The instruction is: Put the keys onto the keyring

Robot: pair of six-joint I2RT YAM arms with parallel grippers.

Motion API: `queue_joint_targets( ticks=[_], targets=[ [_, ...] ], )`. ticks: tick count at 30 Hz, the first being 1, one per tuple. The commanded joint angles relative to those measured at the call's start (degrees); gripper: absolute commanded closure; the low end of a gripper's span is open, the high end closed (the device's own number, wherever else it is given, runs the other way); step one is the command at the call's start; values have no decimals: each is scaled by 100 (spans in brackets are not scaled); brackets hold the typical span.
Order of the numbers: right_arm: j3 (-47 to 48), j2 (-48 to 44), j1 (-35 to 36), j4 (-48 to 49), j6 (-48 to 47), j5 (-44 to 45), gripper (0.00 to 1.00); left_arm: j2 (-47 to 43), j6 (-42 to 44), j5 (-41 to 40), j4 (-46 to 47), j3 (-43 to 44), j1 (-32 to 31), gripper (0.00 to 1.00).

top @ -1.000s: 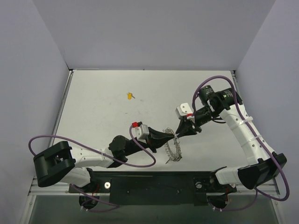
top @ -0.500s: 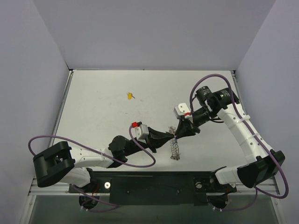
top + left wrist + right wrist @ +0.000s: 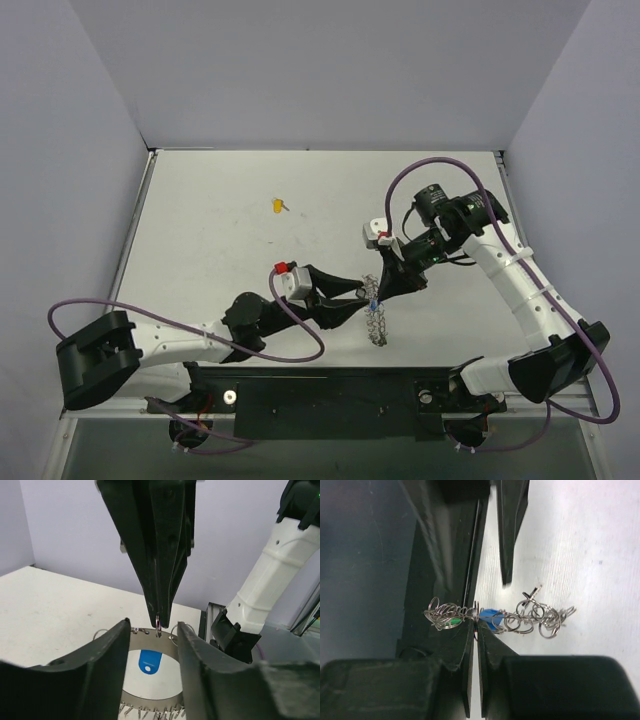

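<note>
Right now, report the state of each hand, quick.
Left hand: open, its fingers on either side of the silvery chain-like keyring loop, not clamping it.
Right hand: closed, pinching the rim of that loop.

Worktop [image 3: 200, 230]: keyring [image 3: 376, 318] hangs in the air above it, a bit R of ctr, its length running downward. Its top end is up btwn the two gripper tips. L gripper [image 3: 362, 294] comes in from the near-L corner side, fingers spread, one each side of the loop's top end. R gripper [image 3: 377, 293] comes in from the far-R side, tips meeting L's, pinched onto a small ring on the loop's rim. In the L wrist view one key [image 3: 148, 661] shows inside the loop, just below that pinch point. Loose key [image 3: 278, 206] lies well apart, toward the far edge, L of ctr, behind & L of both grippers.
</note>
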Motion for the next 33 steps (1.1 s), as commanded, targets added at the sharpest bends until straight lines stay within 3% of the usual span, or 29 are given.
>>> queue_joint_targets(
  ticks=[1,5,10,19,33],
  targets=[
    [229,-121,80,-211,985,935,100,-1112,339,-307,-1374,30,35,40],
    [563,55,239,-421,1206,1595,100,-1642,805,-377,-3389,643,17,35],
    [774,248,291,-589,1223,1737,100,-1319,1210,-491,-4562,1374,-53,37],
    [739,284,292,-589,1241,1720,100,-386,1949,-957,-4546,2148,-299,44],
    [695,275,300,-571,1232,1641,100,-17,1949,-465,-4027,2298,-308,57]
  ],
)
